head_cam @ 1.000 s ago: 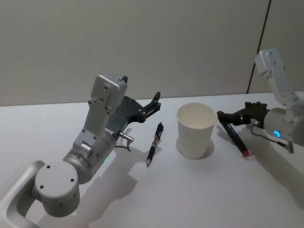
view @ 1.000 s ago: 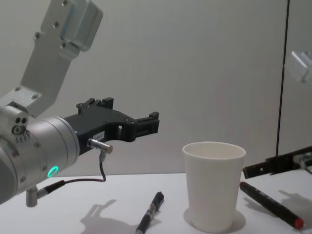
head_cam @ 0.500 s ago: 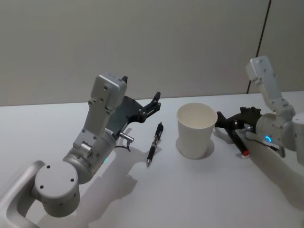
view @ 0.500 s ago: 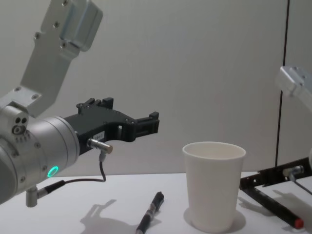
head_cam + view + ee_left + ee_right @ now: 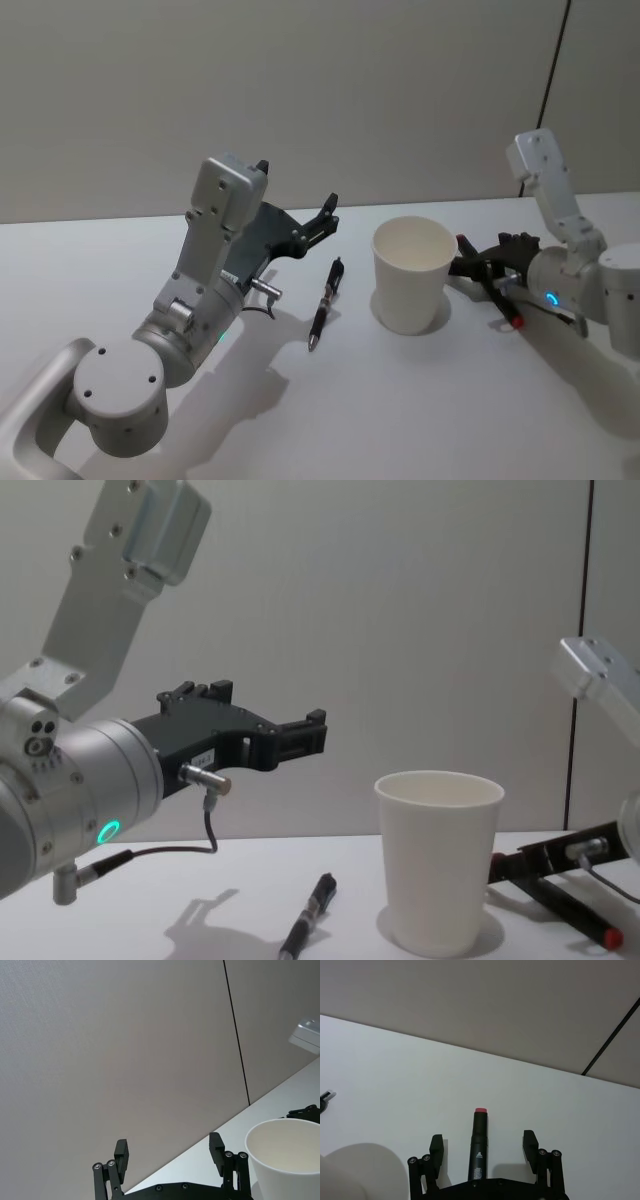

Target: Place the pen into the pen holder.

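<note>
The pen holder, a white paper cup (image 5: 412,275) (image 5: 440,860), stands upright mid-table. A black pen with a red end (image 5: 497,297) (image 5: 479,1145) lies on the table just right of it. My right gripper (image 5: 468,264) (image 5: 483,1141) is low over this pen and open, one finger on each side of it, not touching. A second black pen (image 5: 325,303) (image 5: 308,917) lies left of the cup. My left gripper (image 5: 268,706) (image 5: 169,1149) hangs open and empty above the table, behind and left of that pen.
The white table (image 5: 400,400) runs back to a grey wall with a dark vertical seam (image 5: 545,95) at the right. The left arm's big grey links (image 5: 200,290) fill the near left.
My right gripper has dropped lower and slid toward the cup, coming to straddle the red-ended pen. The left arm, the cup and both pens have stayed put.
</note>
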`<state>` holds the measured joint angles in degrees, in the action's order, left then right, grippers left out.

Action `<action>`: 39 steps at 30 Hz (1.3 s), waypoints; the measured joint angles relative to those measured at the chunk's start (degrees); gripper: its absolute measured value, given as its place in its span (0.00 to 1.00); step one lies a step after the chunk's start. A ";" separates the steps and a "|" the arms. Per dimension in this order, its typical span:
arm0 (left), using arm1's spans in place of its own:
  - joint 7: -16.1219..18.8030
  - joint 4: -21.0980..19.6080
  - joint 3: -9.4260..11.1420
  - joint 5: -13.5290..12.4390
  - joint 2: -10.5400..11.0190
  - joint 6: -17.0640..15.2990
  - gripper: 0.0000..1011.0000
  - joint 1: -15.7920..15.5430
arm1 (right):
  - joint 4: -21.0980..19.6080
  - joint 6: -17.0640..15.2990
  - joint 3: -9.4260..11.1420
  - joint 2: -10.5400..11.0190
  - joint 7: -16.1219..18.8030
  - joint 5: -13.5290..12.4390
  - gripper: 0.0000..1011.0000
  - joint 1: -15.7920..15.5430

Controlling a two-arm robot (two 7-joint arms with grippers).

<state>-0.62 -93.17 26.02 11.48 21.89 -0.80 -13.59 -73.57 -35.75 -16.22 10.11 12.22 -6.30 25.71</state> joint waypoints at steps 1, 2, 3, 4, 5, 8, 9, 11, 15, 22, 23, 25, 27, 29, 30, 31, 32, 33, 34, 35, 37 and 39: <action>0.00 0.00 0.00 0.00 0.00 0.00 0.99 0.00 | 0.12 0.05 -0.02 -0.04 -0.03 0.00 0.99 0.03; 0.00 0.00 0.00 0.00 0.00 0.00 0.99 0.00 | 0.32 0.16 -0.07 -0.13 -0.09 0.00 0.99 0.05; 0.00 0.00 0.00 0.00 0.00 0.00 0.99 0.00 | 0.41 0.21 -0.09 -0.16 -0.12 0.00 0.99 0.07; 0.00 0.00 0.00 0.00 0.00 0.00 0.99 0.00 | 0.49 0.26 -0.11 -0.19 -0.16 0.00 0.99 0.09; 0.00 0.00 0.00 0.00 0.00 0.00 0.99 0.00 | 0.66 0.34 -0.13 -0.24 -0.22 0.00 0.99 0.14; 0.00 0.00 0.00 0.00 0.00 0.00 0.99 0.00 | 0.92 0.44 -0.18 -0.34 -0.31 0.00 0.99 0.20; 0.00 0.00 0.00 0.00 0.00 0.00 0.99 0.00 | 0.99 0.47 -0.19 -0.36 -0.33 0.00 0.99 0.21; 0.00 0.00 0.00 0.00 0.00 0.00 0.99 0.00 | 1.12 0.56 -0.21 -0.41 -0.38 -0.01 0.99 0.24; 0.00 0.00 0.00 0.00 0.00 0.00 0.99 0.00 | 1.30 0.69 -0.25 -0.49 -0.45 -0.02 0.99 0.29; 0.00 0.00 0.00 0.00 0.00 0.00 0.99 0.00 | 1.50 0.83 -0.31 -0.62 -0.49 -0.07 0.92 0.34; 0.00 0.00 0.00 0.00 0.00 0.00 0.99 0.00 | 1.50 0.83 -0.31 -0.62 -0.49 -0.07 0.90 0.34; 0.00 0.00 0.00 0.00 0.00 0.00 0.99 0.00 | 1.57 0.87 -0.34 -0.65 -0.50 -0.07 0.82 0.36; 0.00 0.00 0.00 0.00 0.00 0.00 0.99 0.00 | 1.60 0.89 -0.35 -0.66 -0.50 -0.08 0.77 0.37; 0.00 0.00 0.00 0.00 0.00 0.00 0.99 0.00 | 1.62 0.91 -0.35 -0.67 -0.51 -0.08 0.73 0.38; 0.00 0.00 0.00 0.00 0.00 0.00 0.99 0.00 | 1.65 0.92 -0.35 -0.67 -0.52 -0.08 0.71 0.38; 0.00 0.00 0.00 0.00 0.00 0.00 0.99 0.00 | 1.66 0.94 -0.35 -0.68 -0.52 -0.08 0.70 0.38; 0.00 0.00 0.00 0.00 0.00 0.00 0.99 0.00 | 1.66 0.95 -0.35 -0.68 -0.52 -0.08 0.68 0.38; 0.00 0.00 0.00 0.00 0.00 0.00 0.99 0.00 | 1.68 0.95 -0.35 -0.68 -0.53 -0.08 0.65 0.39; 0.00 0.00 0.00 0.00 0.00 0.00 0.99 0.00 | 1.69 0.96 -0.35 -0.68 -0.53 -0.08 0.63 0.39; 0.00 0.00 0.00 0.00 0.00 0.00 0.99 0.00 | 1.70 0.96 -0.35 -0.68 -0.53 -0.08 0.62 0.39; 0.00 0.00 0.00 0.00 0.00 0.00 0.99 0.00 | 1.71 0.96 -0.35 -0.68 -0.55 -0.08 0.60 0.39; 0.00 0.00 0.00 0.00 0.00 0.00 0.99 0.00 | 1.72 0.96 -0.35 -0.67 -0.56 -0.08 0.59 0.39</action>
<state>-0.63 -93.17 26.02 11.48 21.89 -0.79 -13.59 -71.85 -34.79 -16.57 9.44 11.66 -6.38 26.10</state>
